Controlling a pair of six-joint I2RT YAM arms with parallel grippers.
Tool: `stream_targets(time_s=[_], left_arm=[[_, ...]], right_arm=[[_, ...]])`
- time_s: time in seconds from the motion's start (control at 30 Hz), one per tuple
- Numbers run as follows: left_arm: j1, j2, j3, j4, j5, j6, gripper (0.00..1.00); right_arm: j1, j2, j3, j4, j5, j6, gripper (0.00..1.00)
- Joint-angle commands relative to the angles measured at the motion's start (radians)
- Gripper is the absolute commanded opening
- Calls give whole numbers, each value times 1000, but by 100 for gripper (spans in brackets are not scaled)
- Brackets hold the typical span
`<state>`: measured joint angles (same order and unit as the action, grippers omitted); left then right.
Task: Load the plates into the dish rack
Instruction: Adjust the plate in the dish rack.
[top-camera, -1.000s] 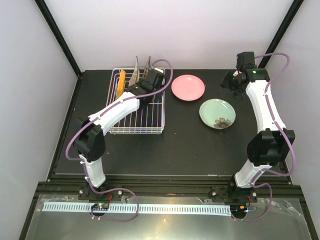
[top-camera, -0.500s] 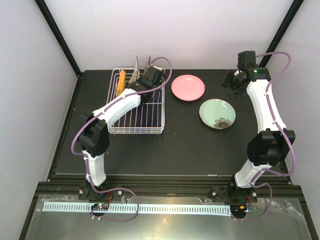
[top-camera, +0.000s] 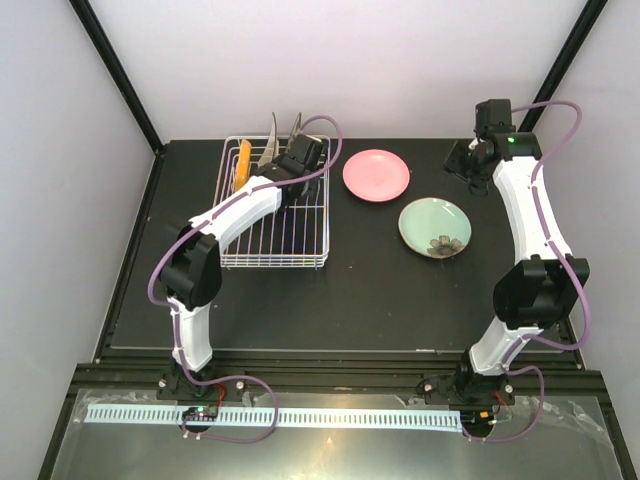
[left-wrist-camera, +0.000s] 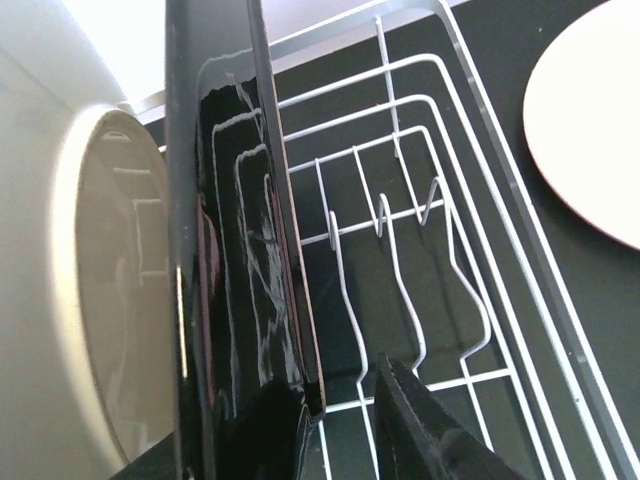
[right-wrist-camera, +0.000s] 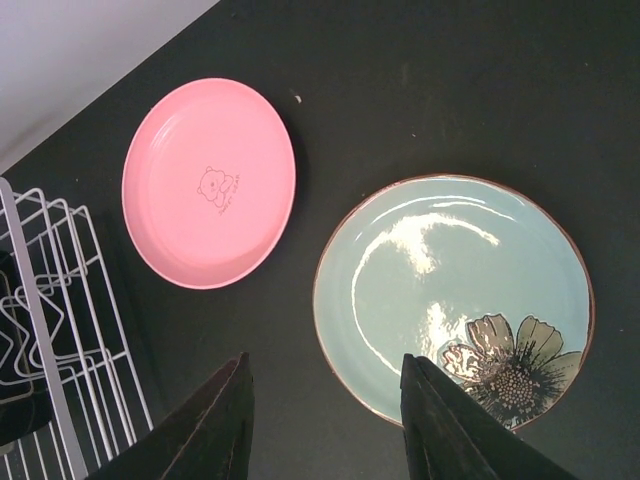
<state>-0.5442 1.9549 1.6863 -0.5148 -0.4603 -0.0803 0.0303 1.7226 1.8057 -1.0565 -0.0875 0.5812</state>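
The dish rack (top-camera: 276, 264) stands at the back left, with a small orange plate (top-camera: 243, 165) and two taller plates (top-camera: 271, 140) upright in its tines. My left gripper (top-camera: 302, 156) hangs inside the rack beside them. In the left wrist view a glossy, shadowed plate (left-wrist-camera: 235, 230) stands on edge against the left finger, with a cream plate (left-wrist-camera: 100, 300) behind it. A gap separates it from the right finger, so my left gripper (left-wrist-camera: 345, 395) is open. The pink plate (right-wrist-camera: 208, 180) and the pale green flowered plate (right-wrist-camera: 455, 295) lie flat. My right gripper (right-wrist-camera: 325, 420) hovers open above them, holding nothing.
The rack's wire rim (left-wrist-camera: 478, 110) and free tines (left-wrist-camera: 385, 215) lie to the right of the standing plates. Its corner also shows in the right wrist view (right-wrist-camera: 40, 330). Black frame posts (top-camera: 115, 70) rise at the table's back corners.
The left gripper's jaws have narrowed and the arm has shifted slightly toward the rack's back. The right arm has barely moved.
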Motion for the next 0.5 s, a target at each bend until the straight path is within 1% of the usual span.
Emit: stream_targets(time_s=[0.0, 0.23, 0.33, 0.47], left_arm=[[10, 29, 60, 7, 14, 2, 28], [16, 45, 80, 15, 23, 12, 12], [22, 43, 82, 15, 25, 14, 3], [25, 37, 80, 8, 28, 15, 2]], right_arm=[[-7, 18, 46, -20, 21, -14, 42], [-6, 23, 52, -29, 24, -22, 42], [-7, 21, 46, -27, 23, -21, 42], [-6, 19, 30, -20, 20, -18, 42]])
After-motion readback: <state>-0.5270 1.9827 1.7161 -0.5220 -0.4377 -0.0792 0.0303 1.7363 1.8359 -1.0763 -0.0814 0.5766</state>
